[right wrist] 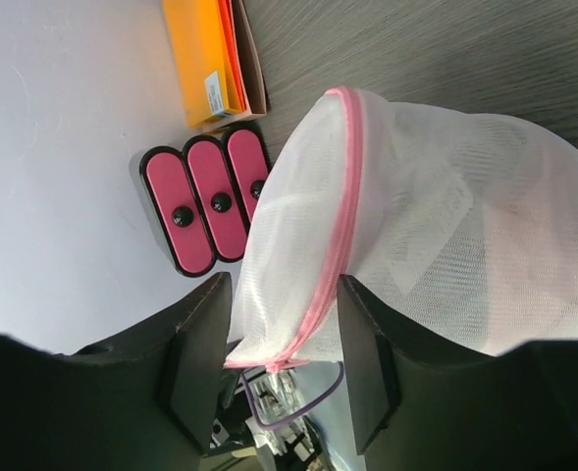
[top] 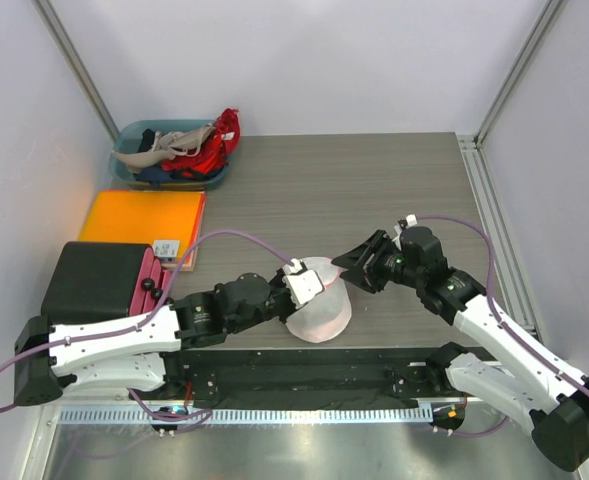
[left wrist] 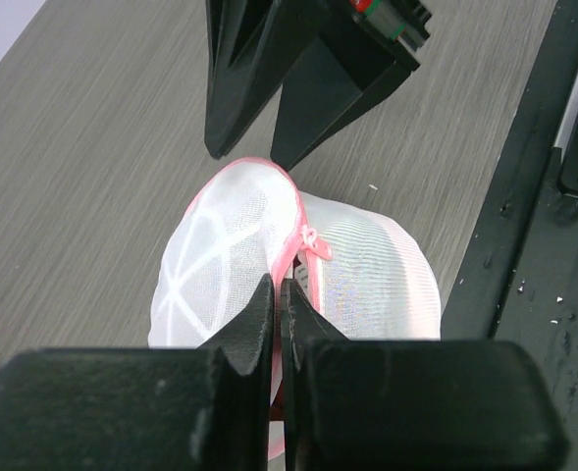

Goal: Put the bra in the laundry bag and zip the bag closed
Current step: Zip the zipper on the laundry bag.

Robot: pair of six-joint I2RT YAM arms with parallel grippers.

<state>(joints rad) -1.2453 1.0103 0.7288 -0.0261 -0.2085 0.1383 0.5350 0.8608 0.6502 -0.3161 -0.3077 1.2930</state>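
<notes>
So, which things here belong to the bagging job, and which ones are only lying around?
Part of the job:
laundry bag, white mesh, pink zip trim
left claw, shut on its pink edge
right claw, open astride its rim

Only lying about:
teal bin of clothes
orange folder
black case with pink pads

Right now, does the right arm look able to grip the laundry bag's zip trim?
Probably yes. The right gripper stands open astride the pink zip trim of the laundry bag, nothing between; the left gripper pinches the other end.
</notes>
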